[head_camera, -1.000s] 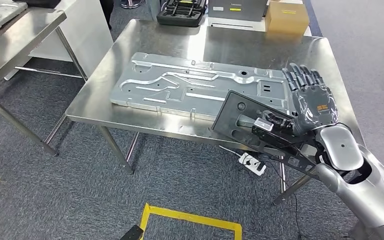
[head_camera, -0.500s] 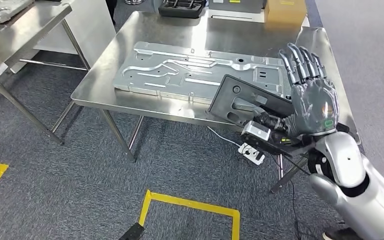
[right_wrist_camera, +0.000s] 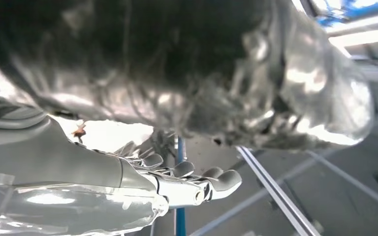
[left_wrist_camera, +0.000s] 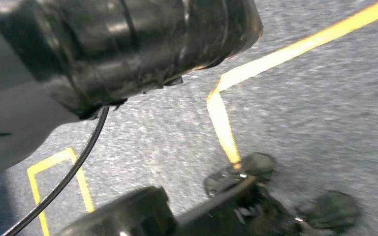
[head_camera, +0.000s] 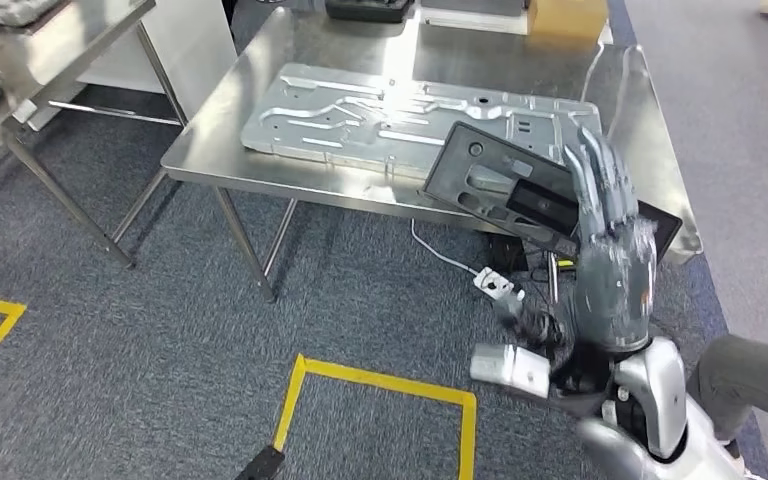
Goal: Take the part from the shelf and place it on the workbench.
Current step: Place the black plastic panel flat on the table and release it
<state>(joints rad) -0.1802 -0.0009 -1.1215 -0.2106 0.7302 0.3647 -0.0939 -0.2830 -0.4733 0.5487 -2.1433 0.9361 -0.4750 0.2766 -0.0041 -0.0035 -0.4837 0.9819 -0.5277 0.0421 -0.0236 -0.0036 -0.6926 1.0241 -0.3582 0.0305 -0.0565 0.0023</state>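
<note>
A steel tabltop is not the term here: a steel tabletop (head_camera: 260,160) on grey carpet (head_camera: 110,330) stands near yellow floor tape (head_camera: 380,385). A black part (head_camera: 520,190) is seen tilted at its edge, the right hand (head_camera: 610,260) raised beside it, fingers spread; grip cannot be told.

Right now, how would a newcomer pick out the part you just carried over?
Find the steel workbench. On its near right edge, overhanging, lies the black plastic panel, tilted, beside the right robot hand. Unlike the long silver stamped plate beside it, it is dark and smaller.
</note>
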